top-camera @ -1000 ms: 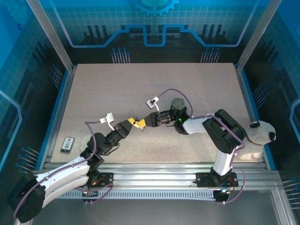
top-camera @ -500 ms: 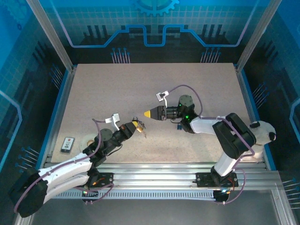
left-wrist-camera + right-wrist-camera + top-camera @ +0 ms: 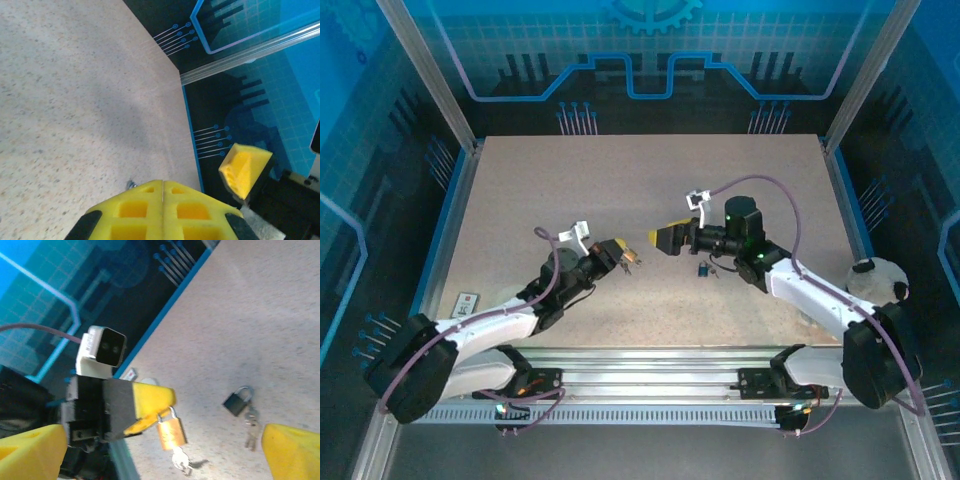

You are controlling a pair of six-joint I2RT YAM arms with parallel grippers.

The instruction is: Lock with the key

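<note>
We see the left gripper (image 3: 616, 251) stretched rightward over the speckled table (image 3: 570, 180), fingers clamped on a small brass padlock (image 3: 170, 432), its silver key (image 3: 181, 460) dangling. The right gripper (image 3: 663, 238) faces it, fingers spread wide.

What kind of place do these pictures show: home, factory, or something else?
Probably a robot test cell or demo booth: a speckled table fenced by aluminium posts and blue circuit-pattern panels, with left arm and right arm bolted at its near edge.
</note>
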